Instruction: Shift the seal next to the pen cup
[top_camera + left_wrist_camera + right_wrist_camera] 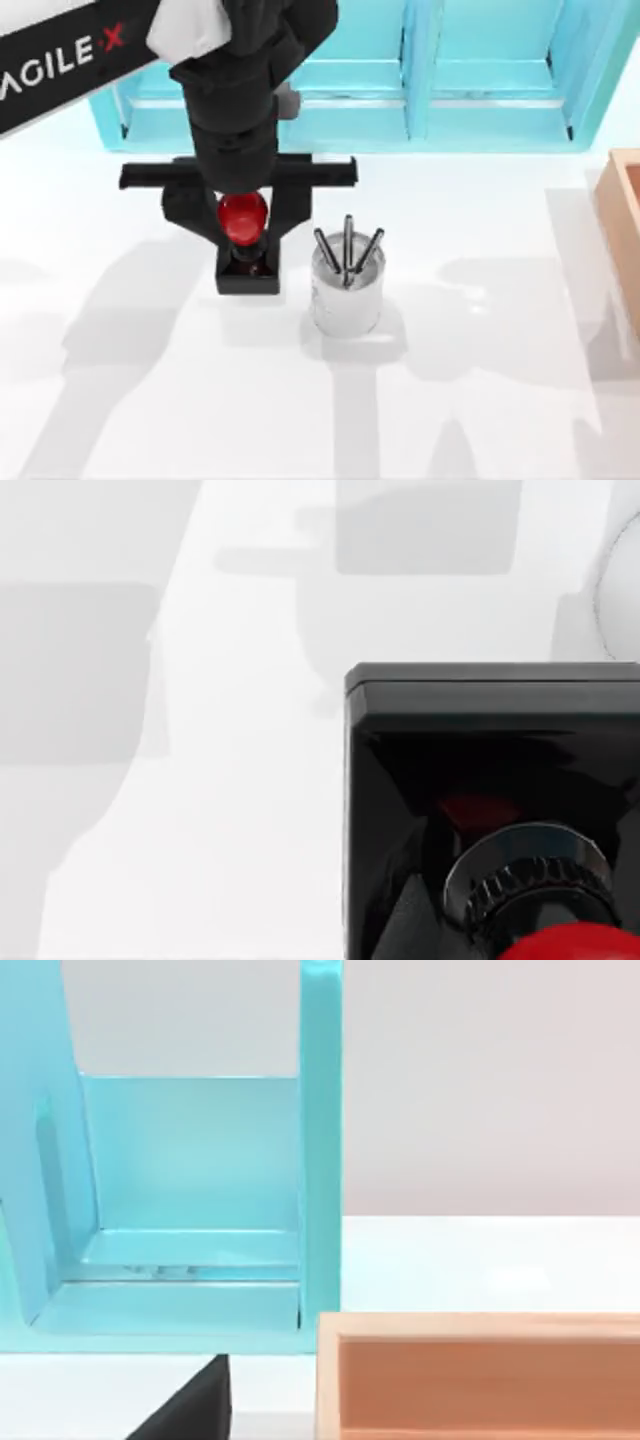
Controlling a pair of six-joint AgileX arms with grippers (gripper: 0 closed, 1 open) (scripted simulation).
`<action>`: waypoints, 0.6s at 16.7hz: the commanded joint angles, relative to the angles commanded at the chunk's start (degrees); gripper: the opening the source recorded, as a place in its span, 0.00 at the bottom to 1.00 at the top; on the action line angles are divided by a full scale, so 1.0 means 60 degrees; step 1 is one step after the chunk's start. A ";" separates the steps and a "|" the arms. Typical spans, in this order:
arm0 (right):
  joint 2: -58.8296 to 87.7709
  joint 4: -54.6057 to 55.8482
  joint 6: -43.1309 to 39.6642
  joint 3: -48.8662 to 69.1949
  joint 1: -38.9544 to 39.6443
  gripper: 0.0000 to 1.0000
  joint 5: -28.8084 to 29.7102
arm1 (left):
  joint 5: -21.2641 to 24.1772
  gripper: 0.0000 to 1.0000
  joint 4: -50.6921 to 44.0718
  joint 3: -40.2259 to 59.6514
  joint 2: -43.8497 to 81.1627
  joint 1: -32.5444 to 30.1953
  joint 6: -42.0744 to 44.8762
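**Seal set down beside the pen cup, left gripper around its knob**

Seal [245, 240] sits just left of centre in the top view, its black square base on the white table [480, 400] and its red ball knob between the fingers of the left gripper [243, 222]. The fingers flank the knob closely, but whether they clamp it or have let go cannot be told. Just to the right stands the silver pen cup [347, 287] with three dark pens, close to the seal with a narrow gap between. The task looks nearly done: the placing step seems in hand, and the next move likely calls for spreading the fingers and rising straight up without tipping the seal. In the left wrist view the seal's base [490, 810] rests on the bare table.

Farther back, a turquoise shelf unit [470, 90] lines the upper edge; a wooden box [622, 230] sits at the right edge.
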 joint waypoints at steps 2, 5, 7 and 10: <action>0.0000 0.0000 0.0000 0.0000 0.0000 1.00 0.0000 | -0.0012 0.00 0.0074 -0.0055 -0.0005 -0.0006 0.0000; 0.0000 0.0000 0.0000 0.0000 0.0000 1.00 0.0000 | -0.0012 0.08 0.0074 -0.0055 -0.0005 -0.0006 0.0000; 0.0000 0.0000 0.0000 0.0000 0.0000 1.00 0.0000 | -0.0012 0.23 0.0074 -0.0055 -0.0005 -0.0006 0.0000; 0.0000 0.0000 0.0000 0.0000 0.0000 1.00 0.0000 | -0.0012 0.45 0.0074 -0.0055 -0.0005 -0.0006 0.0000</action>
